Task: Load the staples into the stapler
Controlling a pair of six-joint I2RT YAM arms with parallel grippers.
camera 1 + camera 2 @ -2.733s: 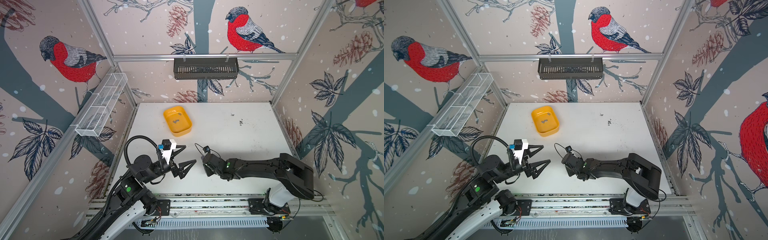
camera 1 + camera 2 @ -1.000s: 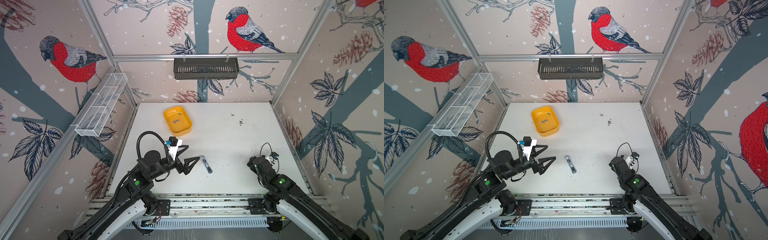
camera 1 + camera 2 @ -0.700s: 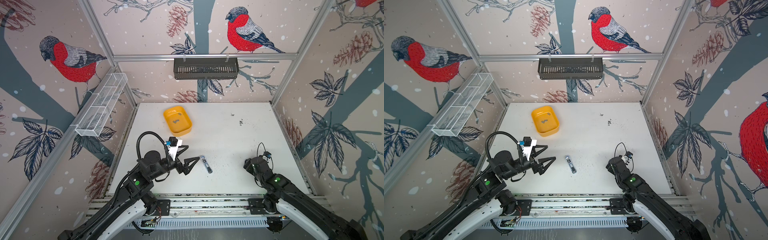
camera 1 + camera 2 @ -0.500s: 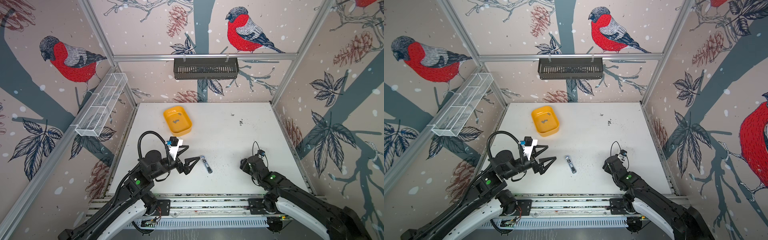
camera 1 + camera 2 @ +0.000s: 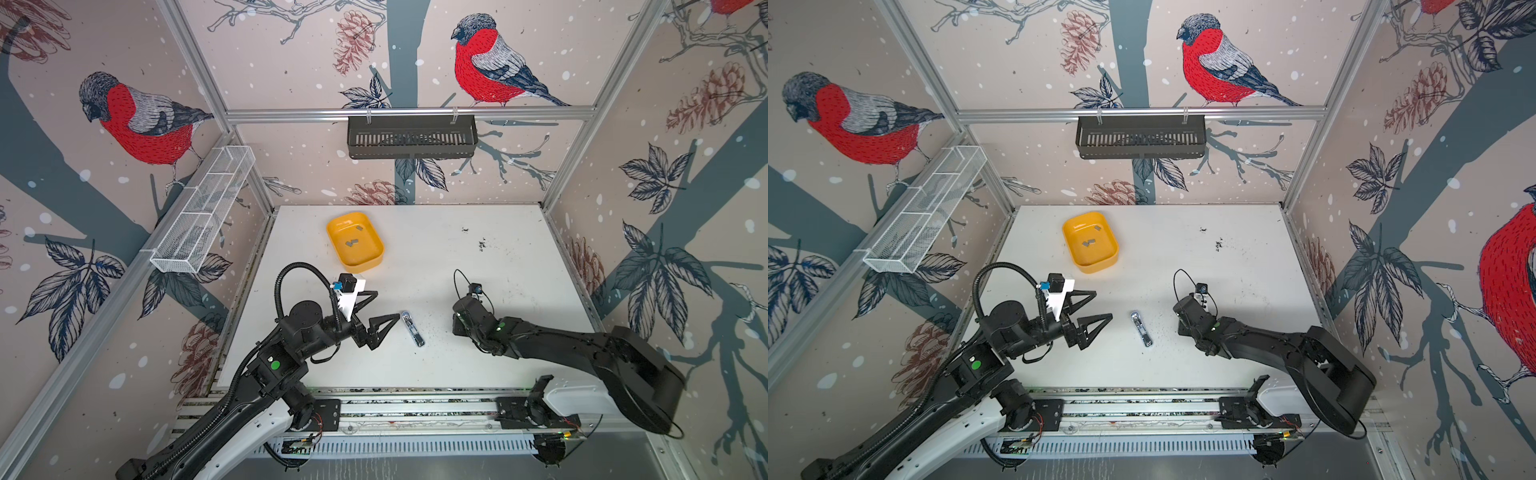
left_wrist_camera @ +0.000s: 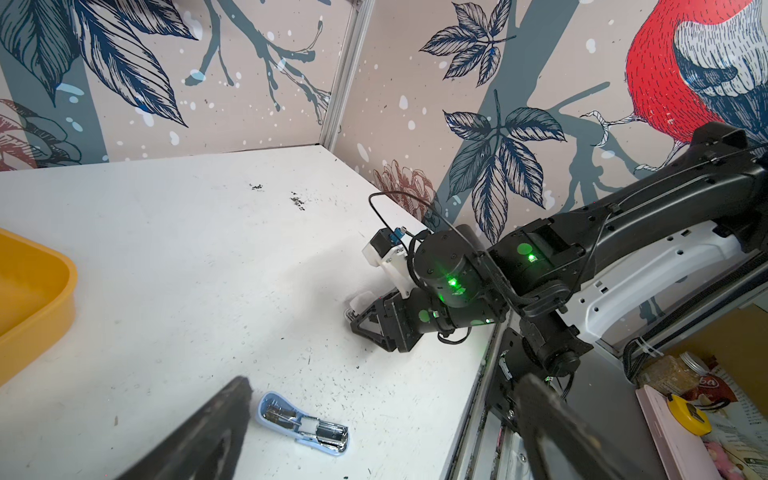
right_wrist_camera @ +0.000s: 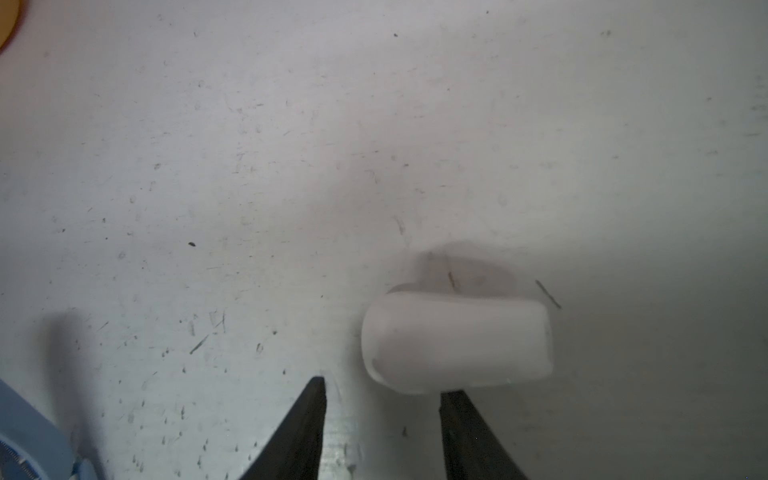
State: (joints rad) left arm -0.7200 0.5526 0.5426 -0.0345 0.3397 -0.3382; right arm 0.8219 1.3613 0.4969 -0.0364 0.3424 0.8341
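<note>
A small light-blue stapler (image 5: 412, 329) (image 5: 1140, 328) lies opened on the white table, its metal channel facing up (image 6: 302, 423). The staples (image 5: 353, 242) (image 5: 1089, 242), a few grey strips, rest in the yellow tray (image 5: 374, 249). My left gripper (image 5: 386, 306) (image 6: 384, 390) hovers open just left of the stapler. My right gripper (image 7: 382, 390) (image 6: 353, 326) is tipped down onto the table to the right of the stapler, its fingers apart over bare table. A small white rounded block (image 7: 455, 340) (image 6: 360, 300) lies just beyond one fingertip (image 7: 451, 401), not between the jaws.
Dark specks (image 5: 482, 244) dot the table towards the back right and around the stapler. A black slotted basket (image 5: 411, 137) hangs on the back wall and a white wire basket (image 5: 203, 216) on the left wall. The metal rail (image 5: 415, 409) runs along the front edge.
My right arm has swung out to the front right and partway back towards the middle and is low over the table, its fingers still about half open. The left arm and the stapler have stayed put.
</note>
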